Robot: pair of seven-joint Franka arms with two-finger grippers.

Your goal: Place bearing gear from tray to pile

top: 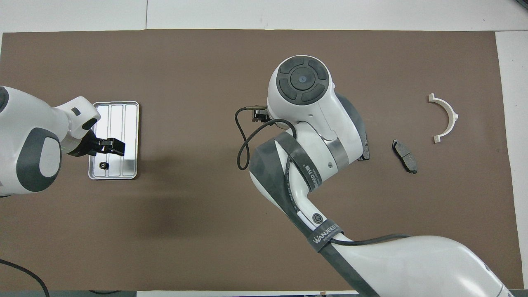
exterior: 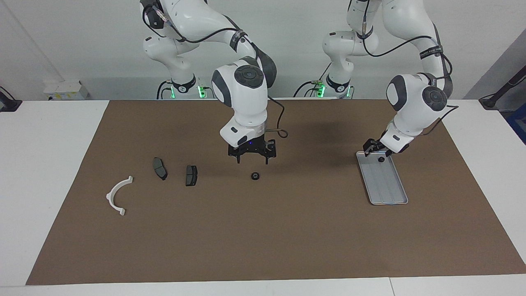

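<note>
A ribbed silver tray [exterior: 388,202] [top: 130,119] lies toward the left arm's end of the table. One small black bearing gear [exterior: 381,159] [top: 102,166] sits in its end nearer to the robots. My left gripper [exterior: 368,149] [top: 117,147] hangs low over that end, close beside this gear. A second bearing gear [exterior: 255,176] rests on the mat in the middle, with my right gripper [exterior: 252,159] open and empty high above it; the right arm hides it in the overhead view. The pile is a white bracket [exterior: 110,196] [top: 453,117] and two dark brake pads [exterior: 159,168] [top: 404,156].
The other brake pad [exterior: 191,175] lies between the first pad and the middle gear, and the right arm mostly covers it from overhead. A brown mat [exterior: 263,238] covers the table under everything.
</note>
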